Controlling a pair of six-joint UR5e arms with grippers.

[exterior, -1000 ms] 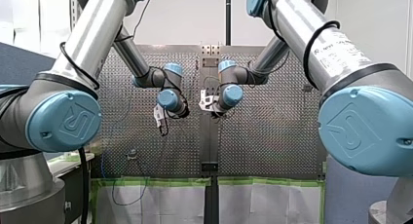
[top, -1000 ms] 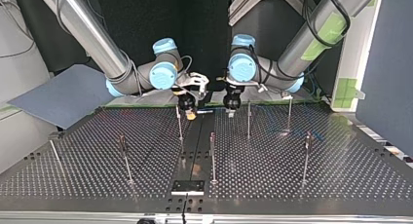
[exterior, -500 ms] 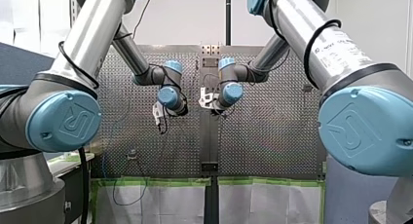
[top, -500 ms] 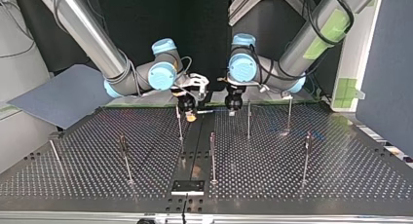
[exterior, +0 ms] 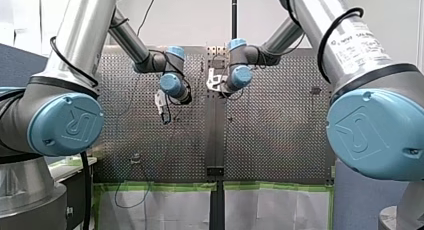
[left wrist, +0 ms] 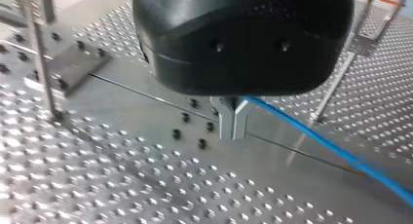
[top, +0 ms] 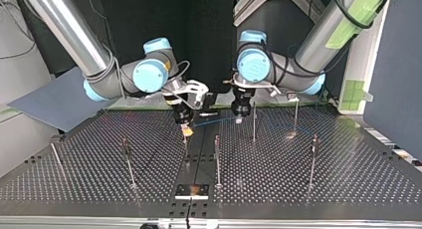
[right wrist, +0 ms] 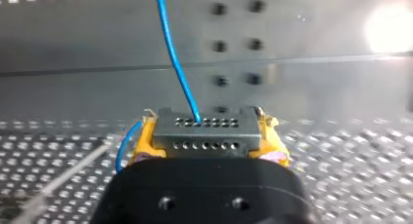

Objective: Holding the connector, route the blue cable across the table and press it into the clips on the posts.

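Clamped tight between the yellow pads (right wrist: 145, 139) of my right gripper (top: 185, 128): a small grey connector block with rows of tiny holes (right wrist: 203, 132). Out of its top row, a thin blue cable (left wrist: 316, 141), running straight away from that gripper and over the smooth middle strip of the shiny holed metal table (top: 298, 189).

At the other end of that stretch, my left gripper (left wrist: 233, 121), two metal fingers shut together, with the cable squeezed in near their roots and trailing off beyond.

So: cable held like a line from one gripper to the other, lying side to side in the top view, up off the table and not in any clip yet.

Just below the connector in that view, a thin upright metal post (top: 185, 142). Just beside my left gripper, another thin post (top: 254, 124). Clips on top too small to make out.

Probably next: bring the line down onto the post by my right gripper, the closer arm.
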